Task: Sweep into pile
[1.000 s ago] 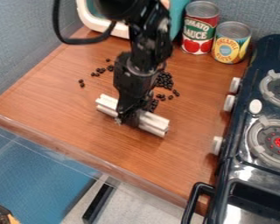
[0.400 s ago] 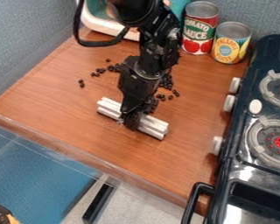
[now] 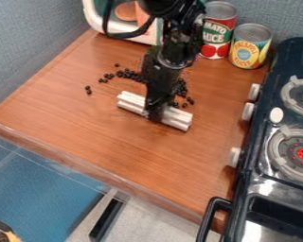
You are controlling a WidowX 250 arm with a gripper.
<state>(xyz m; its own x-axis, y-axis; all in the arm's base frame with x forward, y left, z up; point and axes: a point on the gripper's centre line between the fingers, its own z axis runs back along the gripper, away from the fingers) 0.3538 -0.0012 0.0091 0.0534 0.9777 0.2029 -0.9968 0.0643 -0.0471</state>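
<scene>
And the claw (image 3: pixel 155 113) is clamped round the white bar (image 3: pixel 178 119) on the surface (image 3: pixel 110 142), black beans (image 3: pixel 129 74) just beside! Danger: 2 strays (image 3: pixel 88 90) lie beyond its end; a straight push could miss them!

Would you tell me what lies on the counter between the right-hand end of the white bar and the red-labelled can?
In the camera view, some small dark beads lie near the white bar, then bare counter up to the can.
</scene>
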